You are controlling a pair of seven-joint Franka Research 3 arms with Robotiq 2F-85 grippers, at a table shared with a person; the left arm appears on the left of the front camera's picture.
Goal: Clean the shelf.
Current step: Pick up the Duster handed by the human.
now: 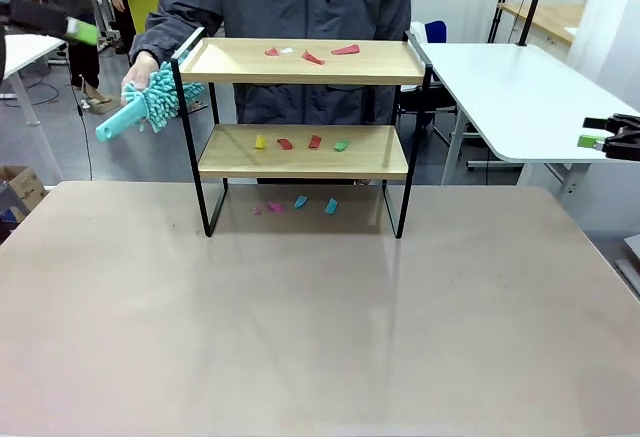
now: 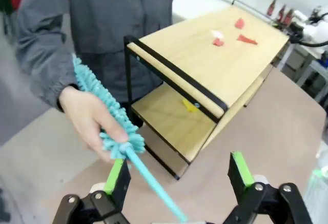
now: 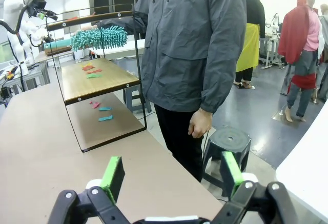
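Standing midway along the far edge of the table (image 1: 300, 337), the shelf (image 1: 385, 65) looks light, stiff and apt to slide, best steadied by a black end rail (image 2: 177, 74), while the left gripper (image 2: 178, 171), facing the duster (image 2: 110, 116) a person holds, and the right gripper (image 3: 171, 168) both gape wide, empty.

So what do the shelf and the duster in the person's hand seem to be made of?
The shelf: the boards look like light wood or a wood-look laminate, matte, with faint grain. Its frame looks like thin black-painted metal rod. The duster: the head looks like soft teal chenille or microfibre, judging by its shaggy tufts. Its handle looks like smooth teal plastic.
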